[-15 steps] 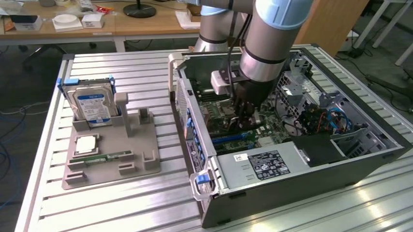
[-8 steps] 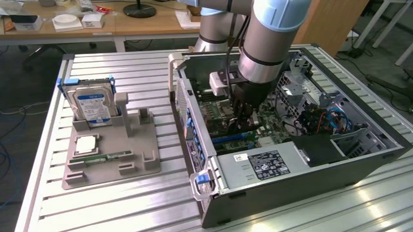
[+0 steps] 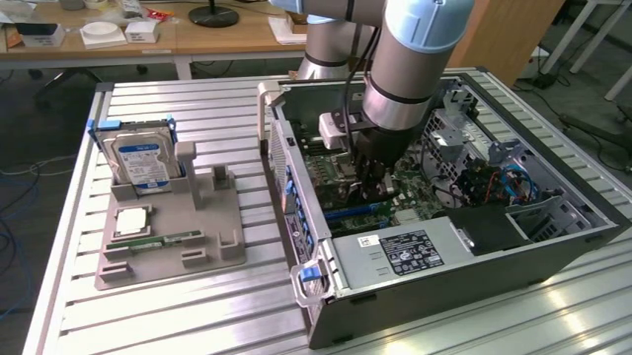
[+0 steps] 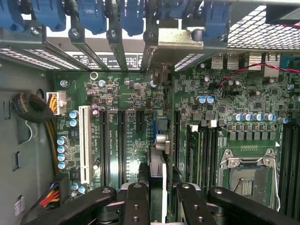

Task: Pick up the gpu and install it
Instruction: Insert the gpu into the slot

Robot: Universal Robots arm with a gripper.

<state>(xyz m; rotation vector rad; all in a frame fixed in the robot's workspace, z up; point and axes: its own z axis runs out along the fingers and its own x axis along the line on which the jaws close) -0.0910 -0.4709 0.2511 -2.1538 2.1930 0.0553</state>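
Black motherboard slots flank the gpu gripped by the hand.

A hard drive and CPU chip sit on a grey tray.

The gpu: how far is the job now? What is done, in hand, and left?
Done: the gpu is picked up and inside the computer case, away from the tray with the hard drive. In hand: the gripper is closed on it, holding it edge-on over the motherboard's expansion slots. Left: I cannot tell whether it sits in a slot; it is not yet released.
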